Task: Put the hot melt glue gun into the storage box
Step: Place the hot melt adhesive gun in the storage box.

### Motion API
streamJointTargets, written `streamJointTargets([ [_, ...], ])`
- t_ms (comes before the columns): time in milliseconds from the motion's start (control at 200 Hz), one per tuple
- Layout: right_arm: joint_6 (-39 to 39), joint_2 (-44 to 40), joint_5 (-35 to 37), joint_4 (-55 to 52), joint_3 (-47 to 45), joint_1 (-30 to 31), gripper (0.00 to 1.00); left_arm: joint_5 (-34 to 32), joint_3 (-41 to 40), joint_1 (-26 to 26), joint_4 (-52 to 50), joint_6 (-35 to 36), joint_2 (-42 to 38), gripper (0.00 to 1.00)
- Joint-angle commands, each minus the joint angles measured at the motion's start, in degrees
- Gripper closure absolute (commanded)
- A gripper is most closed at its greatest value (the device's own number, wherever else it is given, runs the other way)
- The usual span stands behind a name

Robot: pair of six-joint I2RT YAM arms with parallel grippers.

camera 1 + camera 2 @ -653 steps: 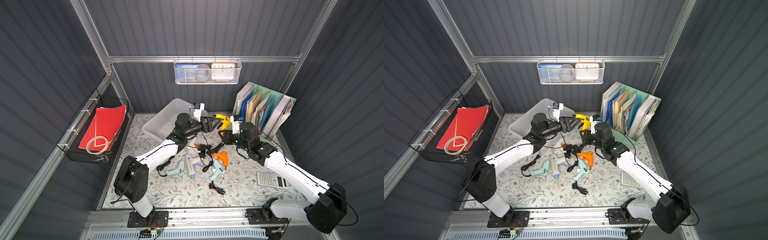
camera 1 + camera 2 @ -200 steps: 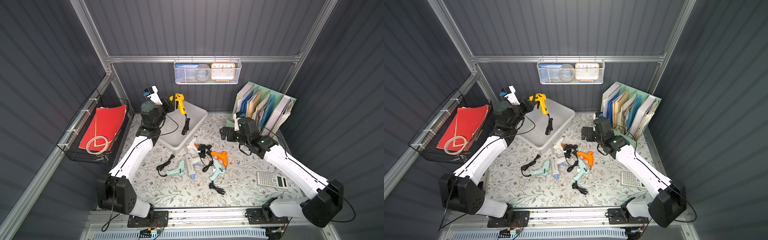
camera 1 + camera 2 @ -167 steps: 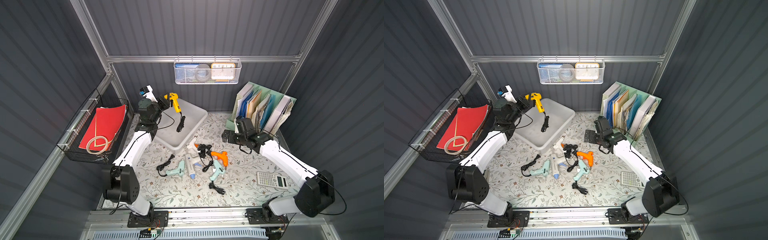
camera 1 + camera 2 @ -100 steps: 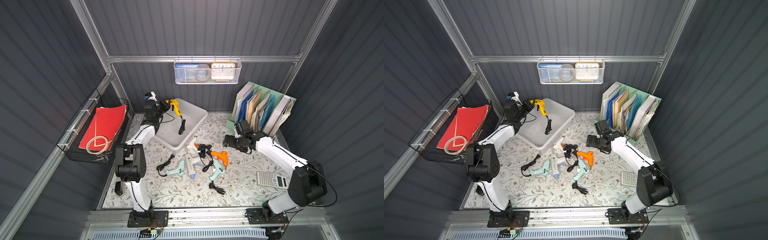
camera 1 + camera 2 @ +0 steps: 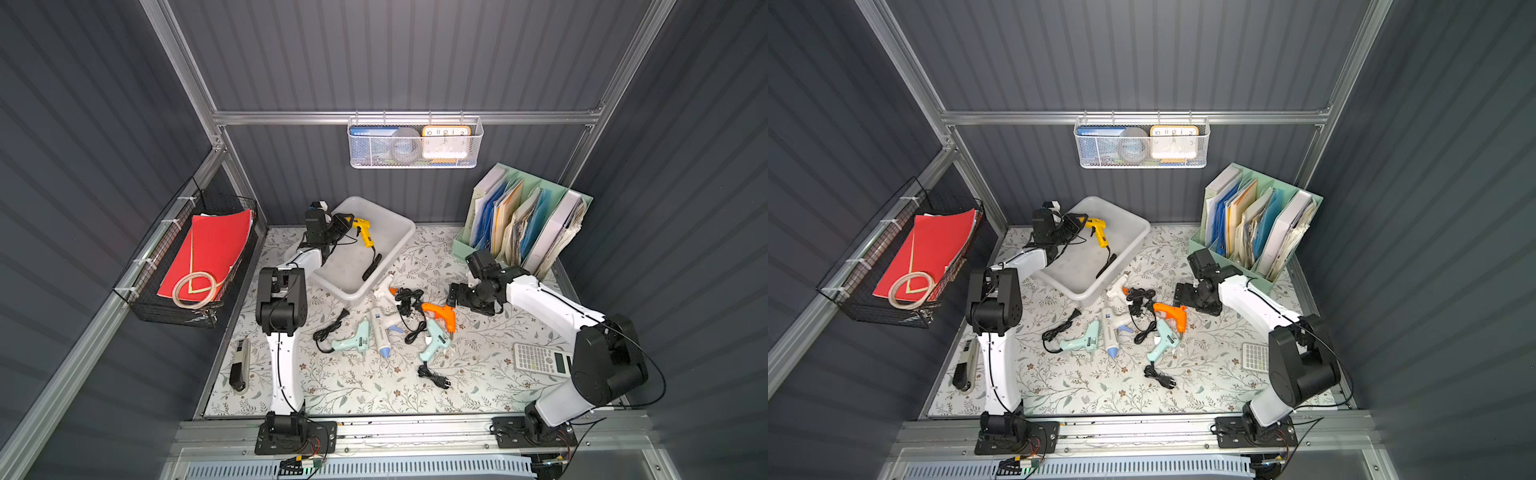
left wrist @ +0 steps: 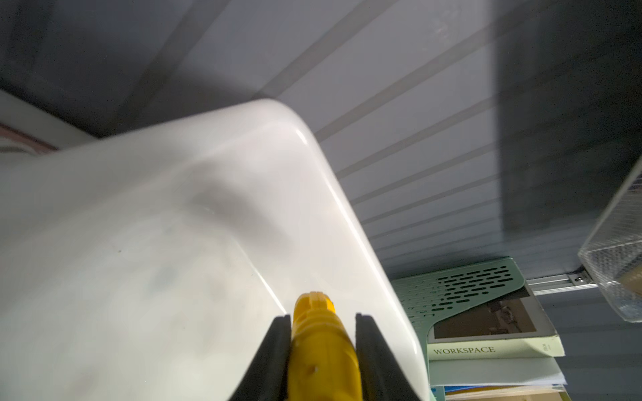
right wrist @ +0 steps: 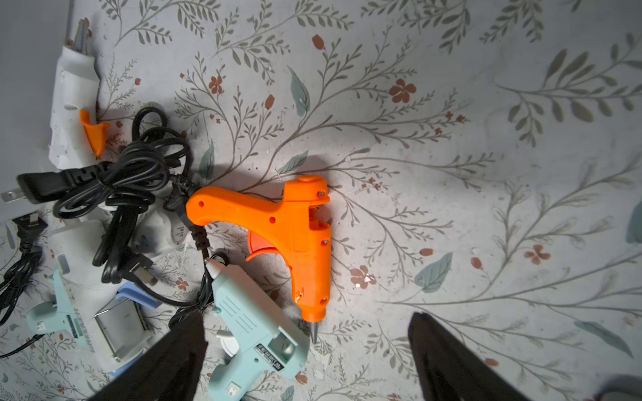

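I have the yellow gun point(image 5: 362, 228) point(image 5: 1098, 230) point(image 6: 323, 347) clamped in my left hand point(image 5: 347, 220) point(image 5: 1080, 220) point(image 6: 323, 317). The hand stands narrow, and both black fingers point(image 6: 278, 347) press flat on the sides of the gun's body. In both top views the gun is up over the open box point(image 5: 353, 291) point(image 5: 1075, 286) point(image 6: 173, 208), above its back half. The box sits skewed at the back of the surface point(image 5: 478, 374), towards the back-left corner.

The barrel runs straight on from my hand, away from the left edge and across the box towards the organiser point(image 5: 528, 216) point(image 6: 462, 288). I cannot tell which end is the nozzle. The handle slants down towards the front edge, and the black cord point(image 5: 372, 266) point(image 5: 1106, 262) drops from it into the box, close to the box's right wall. I cannot tell whether any part of the gun itself touches the box.

My right hand point(image 5: 457, 295) point(image 5: 1183, 297) point(image 7: 307, 317) is spread wide and holds nothing. It hangs over the middle of the surface, just above the orange gun point(image 5: 440, 313) point(image 5: 1171, 313) point(image 7: 288, 225). That gun lies on its side with its nozzle towards the front edge, and in the right wrist view the nozzle tip sits between my fingertips.
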Motion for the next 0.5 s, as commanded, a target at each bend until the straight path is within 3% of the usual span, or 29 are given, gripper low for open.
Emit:
streamJointTargets([
  [0, -1.94, 2.06, -1.01, -2.94, -0.79, -0.03, 0.09, 1.99, 3.01, 0.00, -1.82, -0.61, 1.40, 1.00],
  [160, -3.06, 4.84, -1.82, -2.93, -0.81, -0.07, 0.17, 2.12, 4.19, 0.00, -4.68, 1.04, 3.98, 0.88],
  [495, -5.52, 10.64, -3.29, -1.97, -0.13, 0.25, 0.27, -1.58, 5.34, 0.00, -10.72, 4.10, 4.61, 0.45],
])
